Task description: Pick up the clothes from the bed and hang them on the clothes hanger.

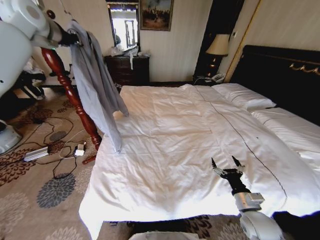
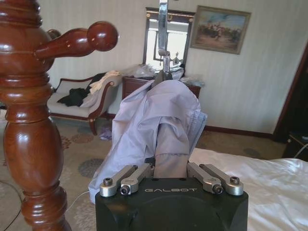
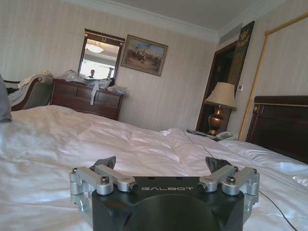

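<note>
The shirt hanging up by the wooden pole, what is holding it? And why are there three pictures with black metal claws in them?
A robot took these pictures. One camera sits on its head, one on each wrist. The claws are its grippers. The left gripper, raised beside the wooden coat stand, pinches the grey-blue shirt. The shirt hangs on a hanger with a metal hook. The right gripper waits open, low over the white bed, holding nothing.

The bed [image 1: 165,145] bears a rumpled white duvet [image 1: 200,170] with white pillows [image 1: 245,97] at its black headboard [image 1: 280,75].
</note>
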Controlling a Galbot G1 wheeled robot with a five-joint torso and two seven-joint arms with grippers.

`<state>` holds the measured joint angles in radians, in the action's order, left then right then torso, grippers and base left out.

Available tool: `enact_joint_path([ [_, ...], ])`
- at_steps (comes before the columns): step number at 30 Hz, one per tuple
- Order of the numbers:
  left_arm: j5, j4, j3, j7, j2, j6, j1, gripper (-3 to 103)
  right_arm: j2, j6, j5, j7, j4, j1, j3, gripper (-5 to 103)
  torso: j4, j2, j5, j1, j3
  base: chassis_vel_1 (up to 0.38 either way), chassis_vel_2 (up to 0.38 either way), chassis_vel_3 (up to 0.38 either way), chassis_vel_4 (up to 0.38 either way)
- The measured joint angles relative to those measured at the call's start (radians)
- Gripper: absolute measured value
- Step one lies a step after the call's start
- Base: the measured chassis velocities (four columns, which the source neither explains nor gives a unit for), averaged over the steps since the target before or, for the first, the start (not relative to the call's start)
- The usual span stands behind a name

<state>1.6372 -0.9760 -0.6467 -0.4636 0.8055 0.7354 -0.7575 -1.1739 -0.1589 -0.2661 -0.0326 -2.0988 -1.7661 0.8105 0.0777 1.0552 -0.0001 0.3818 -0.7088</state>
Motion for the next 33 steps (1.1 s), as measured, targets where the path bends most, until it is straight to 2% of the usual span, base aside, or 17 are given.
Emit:
enact_joint_path([
  [5, -0.023, 0.05, 0.014, 0.009, 0.012, 0.0, 0.015, 16, 0.0, 0.0, 0.0, 0.0, 0.0, 0.0, 0.0, 100, 0.0007, 0.0, 0.0001, 0.0, 0.0, 0.0, 0.0, 0.0, 0.0],
  [8, -0.036, 0.068, 0.025, 0.015, 0.001, 0.0, 0.02, 16, 0.0, 0.0, 0.0, 0.0, 0.0, 0.0, 0.0, 100, -0.0003, 0.0, -0.0002, 0.0, 0.0, 0.0, 0.0, 0.0, 0.0],
  [19, -0.052, 0.09, 0.044, 0.017, -0.032, 0.0, 0.034, 16, 0.0, 0.0, 0.0, 0.0, 0.0, 0.0, 0.0, 100, 0.0001, 0.0, 0.0001, 0.0, 0.0, 0.0, 0.0, 0.0, 0.0],
  [33, -0.06, 0.024, 0.072, 0.001, -0.053, 0.0, 0.079, 16, 0.0, 0.0, 0.0, 0.0, 0.0, 0.0, 0.0, 100, 0.0003, 0.0, 0.0002, 0.0, 0.0, 0.0, 0.0, 0.0, 0.0],
])
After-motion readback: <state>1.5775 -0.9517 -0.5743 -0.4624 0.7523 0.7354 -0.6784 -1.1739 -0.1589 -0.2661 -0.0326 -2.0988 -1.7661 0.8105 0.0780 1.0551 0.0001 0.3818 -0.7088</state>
